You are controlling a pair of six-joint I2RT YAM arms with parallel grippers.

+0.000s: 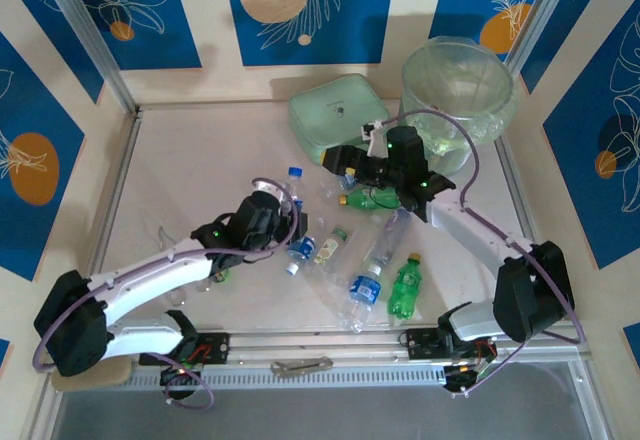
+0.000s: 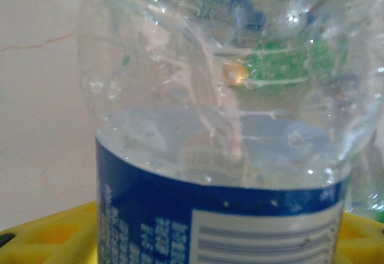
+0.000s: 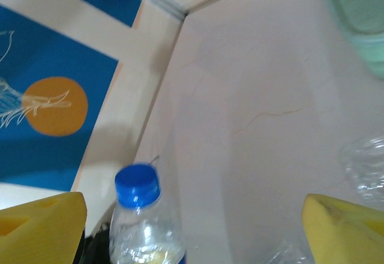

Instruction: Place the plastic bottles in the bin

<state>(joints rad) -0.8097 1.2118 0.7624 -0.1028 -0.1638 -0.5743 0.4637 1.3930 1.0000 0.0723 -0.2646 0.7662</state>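
Left wrist view: the left gripper (image 1: 280, 222) pinches a blue-labelled bottle (image 2: 222, 216) by its thin, crumpled wall, which could buckle and slip free. The right gripper (image 3: 192, 222), spread and empty, sits between it and the bin (image 1: 480, 125) at far right, so carrying across risks a clash.

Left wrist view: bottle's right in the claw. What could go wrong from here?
1. The blue-labelled bottle between the left claw's pads is thin, creased plastic; it may squash and slip out on lifting.
2. The bin stands far right, behind the right arm; carrying across risks an arm collision.
3. The open right claw hovers near the left one; they could clash.
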